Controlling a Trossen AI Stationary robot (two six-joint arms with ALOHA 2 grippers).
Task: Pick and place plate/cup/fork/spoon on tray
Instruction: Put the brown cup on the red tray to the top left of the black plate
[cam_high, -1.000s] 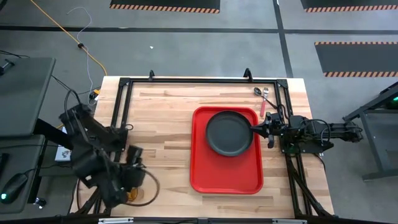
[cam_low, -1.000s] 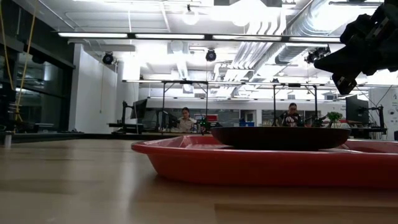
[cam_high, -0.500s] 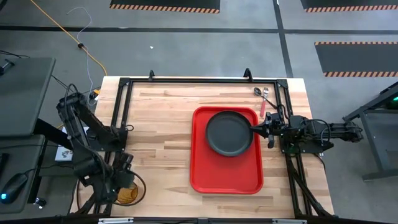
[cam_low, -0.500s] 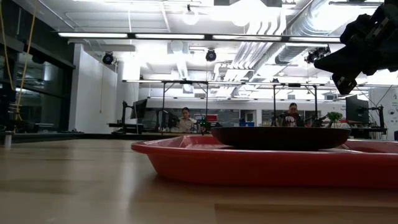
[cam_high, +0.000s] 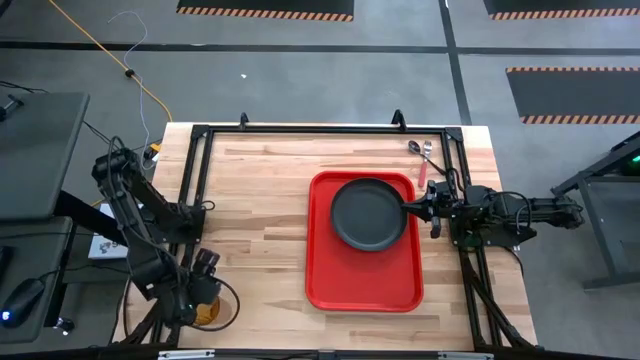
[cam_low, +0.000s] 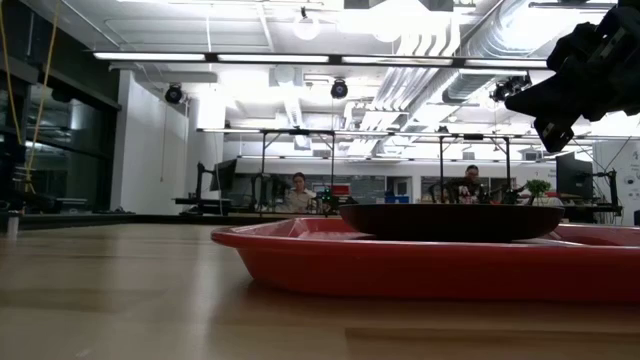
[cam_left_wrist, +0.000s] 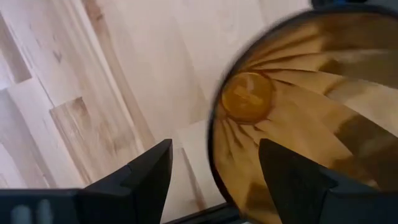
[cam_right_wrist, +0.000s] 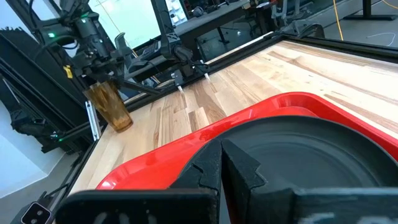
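Note:
The dark plate (cam_high: 370, 213) lies in the far half of the red tray (cam_high: 360, 285) and also shows in the low view (cam_low: 450, 220). The amber cup (cam_high: 212, 313) stands upright near the table's near left corner. My left gripper (cam_left_wrist: 214, 180) is open above it, with one finger outside the cup's rim (cam_left_wrist: 214, 124) and the other over its mouth. My right gripper (cam_right_wrist: 222, 165) is shut and empty, raised above the plate's right rim (cam_high: 403, 208). The pink-handled fork (cam_high: 423, 170) and the spoon (cam_high: 415, 147) lie on the table beyond the tray's far right corner. My left gripper points down over the cup's rim (cam_left_wrist: 214, 124), and I cannot tell whether a finger touches it. The cup stands on the table.
A black frame rail (cam_high: 195, 170) runs along the table's left, far and right sides. Bare wood lies between the cup and the tray. People sit in the room beyond the table's far edge (cam_low: 298, 190).
My left arm has swung back toward the table's left edge, and its gripper has gone toward the near left corner, over the cup. The cup, plate and tray stay where they were.

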